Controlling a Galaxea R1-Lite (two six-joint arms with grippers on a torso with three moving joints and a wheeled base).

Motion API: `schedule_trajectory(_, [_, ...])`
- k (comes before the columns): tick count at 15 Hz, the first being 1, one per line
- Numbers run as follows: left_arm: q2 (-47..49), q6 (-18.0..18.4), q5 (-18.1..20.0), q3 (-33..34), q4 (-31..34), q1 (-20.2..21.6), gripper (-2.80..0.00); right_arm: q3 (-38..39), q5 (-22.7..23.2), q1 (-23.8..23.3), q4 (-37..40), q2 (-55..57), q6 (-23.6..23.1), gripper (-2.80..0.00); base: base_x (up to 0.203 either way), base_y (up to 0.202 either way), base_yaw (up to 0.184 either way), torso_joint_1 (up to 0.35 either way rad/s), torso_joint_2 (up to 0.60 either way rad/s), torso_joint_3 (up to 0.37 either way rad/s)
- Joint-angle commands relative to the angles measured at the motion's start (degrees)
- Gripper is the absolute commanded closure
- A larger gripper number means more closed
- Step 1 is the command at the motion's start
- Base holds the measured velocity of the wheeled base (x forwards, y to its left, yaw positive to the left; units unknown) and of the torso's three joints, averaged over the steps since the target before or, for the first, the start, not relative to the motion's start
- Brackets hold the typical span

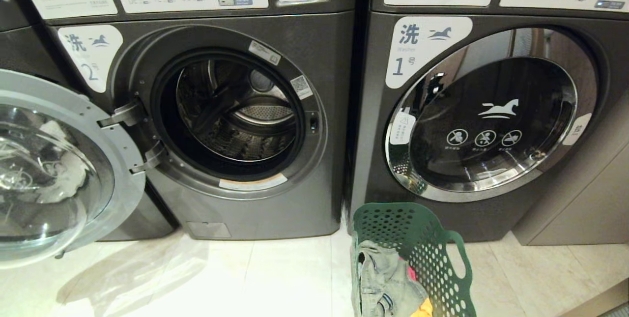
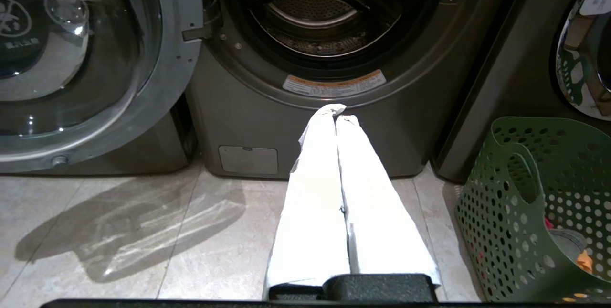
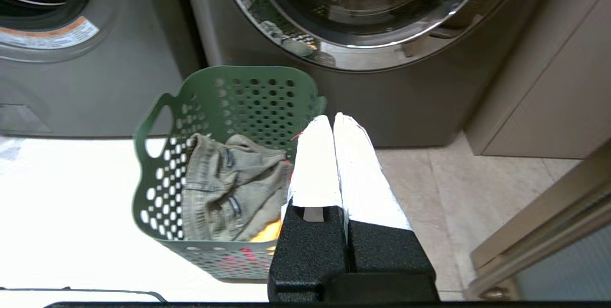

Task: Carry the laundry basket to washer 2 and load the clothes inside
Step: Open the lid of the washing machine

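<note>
Nearest, at five o'clock on the pale tiled floor: the laundry basket (image 1: 417, 258), dark green perforated plastic, tapered, holding the clothes (image 1: 388, 282) — crumpled faded denim over red and yellow-orange cloth. Both empty and pressed closed: left pincer (image 2: 334, 110) and right pincer (image 3: 331, 119), white-wrapped. Farther, at ten o'clock: washer 2 (image 1: 236, 115), door open, steel drum bare; best to grip a handle cut-out and keep the basket level.

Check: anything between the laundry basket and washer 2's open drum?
Only bare floor tile between laundry basket and washer 2; left wrist view shows it.
</note>
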State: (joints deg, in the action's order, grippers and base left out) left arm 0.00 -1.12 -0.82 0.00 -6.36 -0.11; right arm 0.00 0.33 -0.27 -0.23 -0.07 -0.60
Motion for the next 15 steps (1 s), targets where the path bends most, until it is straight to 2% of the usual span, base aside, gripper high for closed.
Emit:
schedule_trajectory(1, [0.09, -0.02, 0.01, 2.29, -0.05, 0.02, 0.0, 0.0, 0.02, 0.0, -0.04, 0.07, -0.02, 0.0, 0.0, 0.198, -0.006, 0.002, 0.01, -0.002])
schedule_trajectory(15, [0.09, -0.02, -0.06, 2.29, -0.05, 0.02, 0.0, 0.0, 0.02, 0.0, -0.04, 0.07, -0.02, 0.0, 0.0, 0.191, -0.003, 0.003, 0.0, 0.001])
